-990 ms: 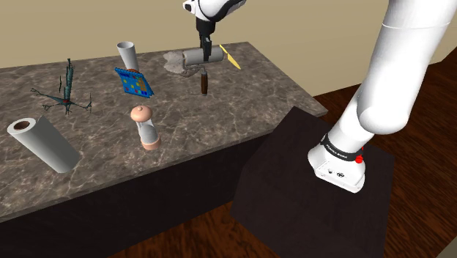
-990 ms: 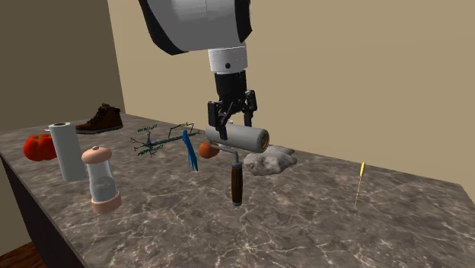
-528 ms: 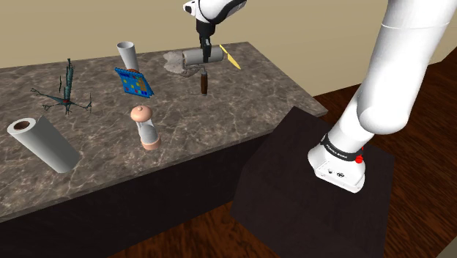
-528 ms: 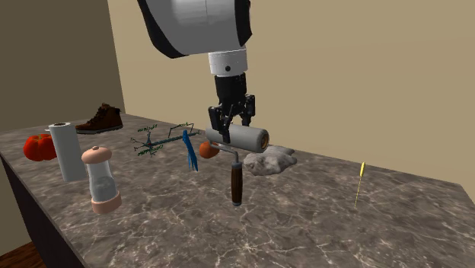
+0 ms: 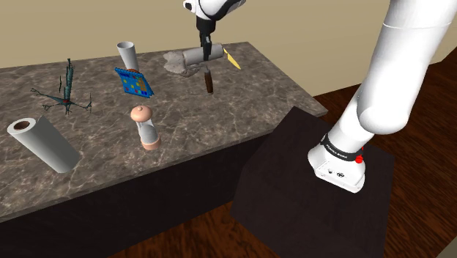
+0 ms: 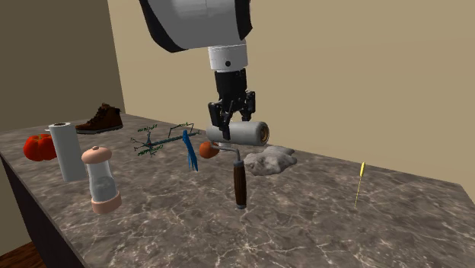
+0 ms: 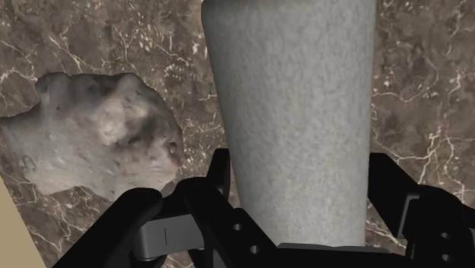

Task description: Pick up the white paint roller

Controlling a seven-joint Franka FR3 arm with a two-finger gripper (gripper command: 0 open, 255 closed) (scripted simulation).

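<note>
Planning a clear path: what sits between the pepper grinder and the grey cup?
In the shoulder view, a blue card with coloured dots sits between the pepper grinder and the grey cup.

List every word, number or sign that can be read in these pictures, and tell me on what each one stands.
No text here can be read.
Black band near the arm's base: small light lettering, too small to read.
Blue card on the counter: coloured spots, no letters that I can make out.
Grey paint roller: plain, no label seen.
</note>
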